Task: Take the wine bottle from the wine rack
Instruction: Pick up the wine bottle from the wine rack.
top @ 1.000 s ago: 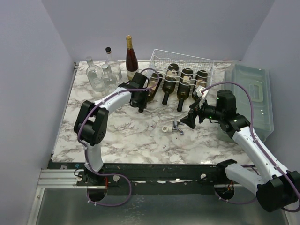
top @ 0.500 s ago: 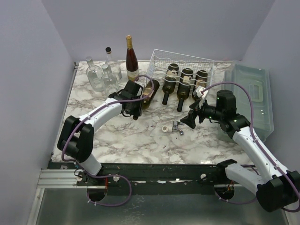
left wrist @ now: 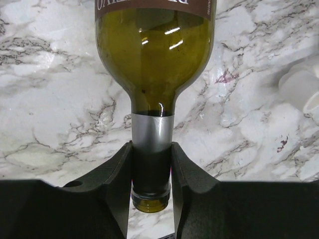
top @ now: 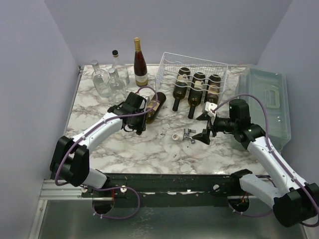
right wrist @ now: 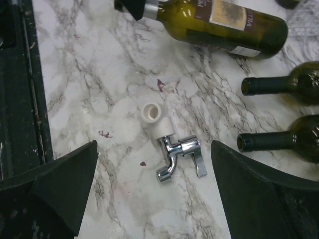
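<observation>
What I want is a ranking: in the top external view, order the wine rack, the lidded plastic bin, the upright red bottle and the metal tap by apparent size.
1. lidded plastic bin, though partly hidden
2. wine rack, not far behind the bin
3. upright red bottle
4. metal tap, clearly smallest

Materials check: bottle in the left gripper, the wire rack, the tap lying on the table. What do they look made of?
Bottle: olive-green glass, glossy; translucent with sharp highlights, silver foil-like sleeve on the neck.
Wine rack: thin wire grid, white coat, probably painted metal.
Tap: mirror-bright, likely chromed metal; its white fitting looks matte plastic.
</observation>
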Controlling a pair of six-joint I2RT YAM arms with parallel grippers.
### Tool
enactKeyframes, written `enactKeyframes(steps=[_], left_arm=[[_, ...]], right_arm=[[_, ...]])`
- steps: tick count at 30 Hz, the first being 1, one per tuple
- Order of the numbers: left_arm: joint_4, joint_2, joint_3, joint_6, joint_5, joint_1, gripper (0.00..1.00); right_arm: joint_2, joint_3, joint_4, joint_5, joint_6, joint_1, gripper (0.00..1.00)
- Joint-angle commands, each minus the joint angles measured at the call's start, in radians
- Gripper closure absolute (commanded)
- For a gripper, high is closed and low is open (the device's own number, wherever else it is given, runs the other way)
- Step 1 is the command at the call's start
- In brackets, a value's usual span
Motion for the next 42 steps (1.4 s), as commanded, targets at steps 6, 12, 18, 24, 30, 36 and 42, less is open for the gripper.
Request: enactKeyframes(steps=[6, 12, 18, 24, 30, 36, 42], left_arm=[[-0.088, -0.164, -0.044, 0.006, 0.082, -0.005, 1.00], [-0.103, -0.216, -0.099, -0.014, 0.122, -0.005, 1.00], [-0.113, -0.281, -0.129, -0.034, 0.136, -0.005, 1.00], [-0.118, -0.347, -0.148, -0.054, 0.172, -0.004, 1.00], [-0.117, -0.375, -0.171, -0.068, 0.214, -0.005, 1.00], [-0.117, -0.421, -0.164, -0.090, 0.259, -0.004, 1.00], [-0.122, -0.458, -0.167, -0.105, 0.268, -0.004, 1.00]], right_arm=[[0.195, 0.087, -0.138, -0.149, -0.558, 0.086, 0.00], [0.369, 0.101, 0.090, 0.071, -0.810, 0.324, 0.00], [0.598, 0.247, 0.281, 0.225, -0.802, 0.499, 0.00], [0.717, 0.292, 0.411, 0.385, -0.743, 0.611, 0.00], [0.742, 0.237, 0.524, 0.440, -0.733, 0.644, 0.00], [0.801, 0.203, 0.640, 0.501, -0.744, 0.661, 0.00], [0.822, 0.204, 0.693, 0.513, -0.698, 0.661, 0.08]])
